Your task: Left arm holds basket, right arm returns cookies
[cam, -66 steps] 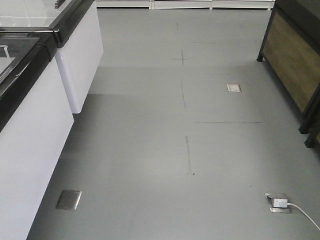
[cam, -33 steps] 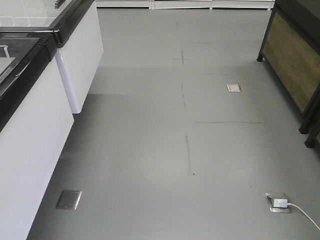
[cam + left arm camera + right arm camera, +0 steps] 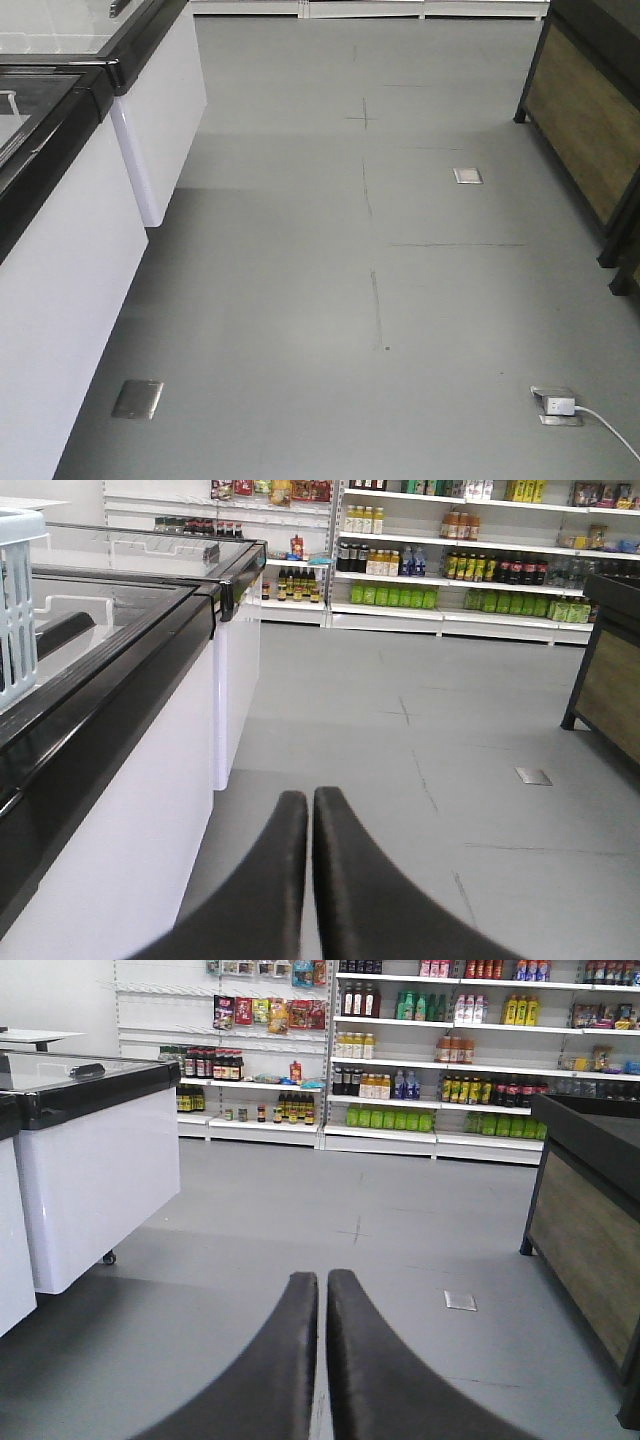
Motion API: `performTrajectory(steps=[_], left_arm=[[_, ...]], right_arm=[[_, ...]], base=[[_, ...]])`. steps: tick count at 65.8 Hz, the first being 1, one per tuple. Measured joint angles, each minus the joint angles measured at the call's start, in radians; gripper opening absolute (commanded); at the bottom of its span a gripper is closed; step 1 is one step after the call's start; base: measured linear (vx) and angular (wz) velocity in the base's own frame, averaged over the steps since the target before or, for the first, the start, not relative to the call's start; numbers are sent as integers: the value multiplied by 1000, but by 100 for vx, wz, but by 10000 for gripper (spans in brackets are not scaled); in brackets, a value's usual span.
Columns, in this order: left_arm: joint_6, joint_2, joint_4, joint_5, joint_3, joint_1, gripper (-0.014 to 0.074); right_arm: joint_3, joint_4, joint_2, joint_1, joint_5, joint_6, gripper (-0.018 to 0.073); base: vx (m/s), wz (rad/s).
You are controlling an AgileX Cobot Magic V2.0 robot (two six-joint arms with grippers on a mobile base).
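Observation:
My left gripper (image 3: 310, 798) is shut and empty, its two black fingers side by side over the grey floor. My right gripper (image 3: 322, 1280) is likewise shut and empty above the floor. A corner of the light blue slotted basket (image 3: 18, 600) shows at the far left edge of the left wrist view, on top of the chest freezer (image 3: 110, 650). The cookies box is out of view. No arm shows in the front view.
White chest freezers with black rims line the left side (image 3: 70, 200) (image 3: 90, 1150). A dark wood-panelled display stand (image 3: 590, 120) (image 3: 590, 1210) stands on the right. Stocked shelves (image 3: 430, 1050) fill the back wall. Floor sockets (image 3: 137, 398) and a plugged outlet with cable (image 3: 558, 405) lie on the floor.
The front view has not shifted; the floor markings sit in the same places. Nothing has moved.

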Motion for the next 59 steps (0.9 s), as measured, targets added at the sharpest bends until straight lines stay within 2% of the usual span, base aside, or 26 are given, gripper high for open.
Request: performTrajectory(steps=[44, 59], left_arm=[[0, 0, 0, -1, 0, 0, -6], [0, 0, -12, -34, -9, 0, -6]], right_arm=[[0, 0, 0, 0, 0, 0, -10], [0, 0, 0, 0, 0, 0, -10]], base=[[0, 0], [0, 0]])
